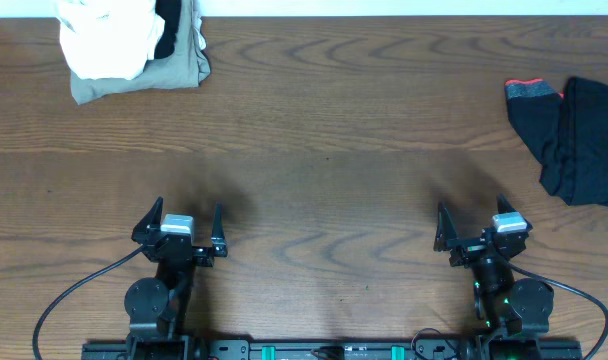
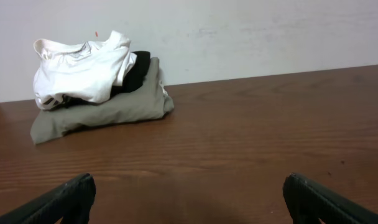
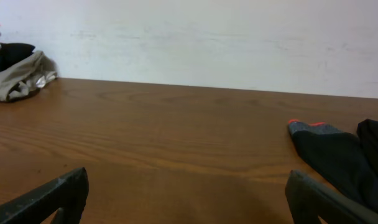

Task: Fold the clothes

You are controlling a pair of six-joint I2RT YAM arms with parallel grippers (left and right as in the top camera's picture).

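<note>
Nearest the lens, at six o'clock in the overhead view: left jaws, spread wide, gripping nothing, poised well above the brown desk point(image 1: 314, 150). Same for the right jaws: spread wide, holding nothing, only wood grain between the dark fingers point(image 3: 55, 196). Sit well apart from each other, roughly at seven and five o'clock on the desk.

Out from the right jaws, toward one o'clock: the clothes point(image 1: 589, 140), black and soft. Lie crumpled on the desk near its three-o'clock edge, partly cut off by the frame. At the ten-o'clock end of the heap, a grey waistband point(image 1: 532, 91) edged in bright red-orange, turned toward the middle of the desk. Touch neither set of jaws.

Out from the left jaws, toward eleven o'clock: a folded pile at the far corner. At the bottom, a khaki-olive garment point(image 1: 179, 68); bunched on top, a white cloth point(image 1: 109, 40); between them, a strip of black fabric point(image 1: 170, 30). Sits well apart from the clothes, at the opposite end of the far edge. Behind the desk, a plain white wall point(image 2: 270, 31).
</note>
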